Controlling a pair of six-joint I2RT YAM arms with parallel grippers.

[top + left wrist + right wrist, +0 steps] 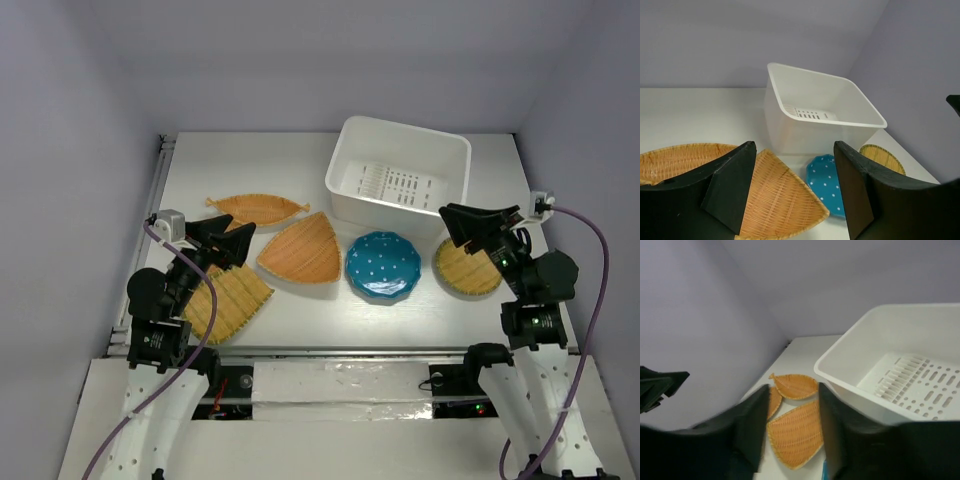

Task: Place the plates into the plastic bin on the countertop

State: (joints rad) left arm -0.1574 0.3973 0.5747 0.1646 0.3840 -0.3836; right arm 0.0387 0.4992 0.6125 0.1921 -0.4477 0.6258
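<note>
The white plastic bin [345, 150] stands empty at the back right of the countertop [300, 310]. In front of it lie a leaf-shaped wicker plate [257, 208], a fan-shaped wicker plate [302, 250], a teal dotted plate [384, 264] and a round wicker plate [462, 272]. A square slatted mat [228, 300] lies partly under my left arm. My left gripper [235, 238] is open and empty, above the table left of the fan plate [780, 195]. My right gripper [458, 222] is open and empty, above the round plate, beside the bin [840, 360].
A metal rail [157, 200] runs along the left edge of the table. Grey walls close in the left, back and right sides. The bin has a slotted bottom [395, 182].
</note>
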